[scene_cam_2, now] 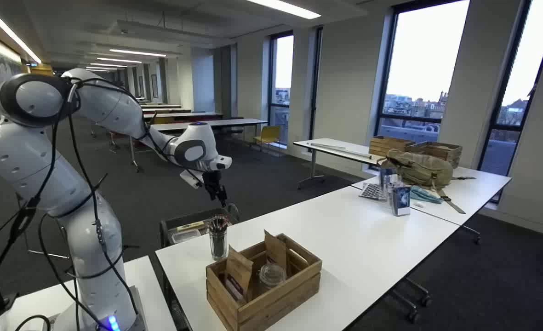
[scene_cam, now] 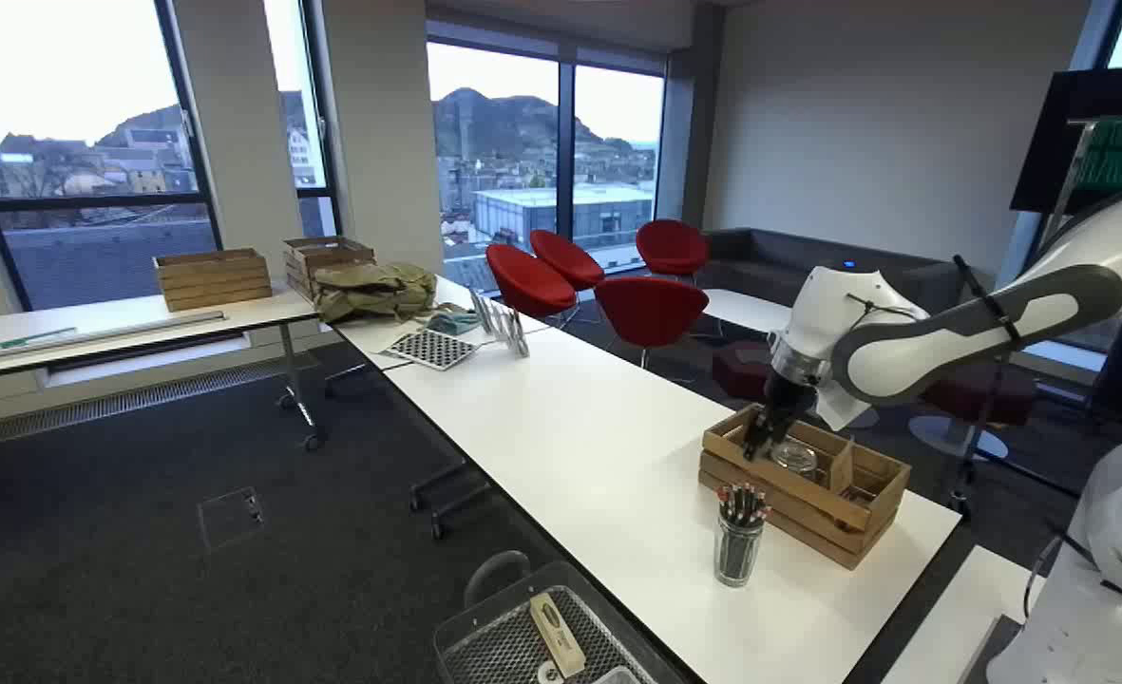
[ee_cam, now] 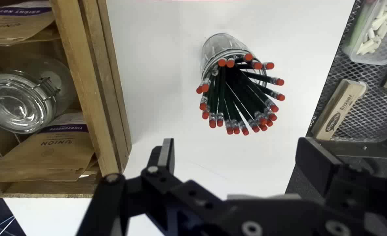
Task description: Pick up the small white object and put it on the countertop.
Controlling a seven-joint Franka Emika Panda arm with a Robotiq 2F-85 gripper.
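White countertop, long and narrow, thin dark edge, black jaws spread wide

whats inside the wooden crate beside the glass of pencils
Inside the crate, a lidded glass jar sits between two brown Union packets. Anything beneath them, or within the packets, is covered and cannot be seen.

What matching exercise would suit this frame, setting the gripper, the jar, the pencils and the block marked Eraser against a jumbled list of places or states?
Things:
1. gripper
2. jar
3. pencils
4. block marked Eraser

Places or states:
A. inside the wooden crate
B. lying on dark mesh
C. open, holding nothing
D. standing in a clear glass on the white countertop

Pairs: 1-C, 2-A, 3-D, 4-B.
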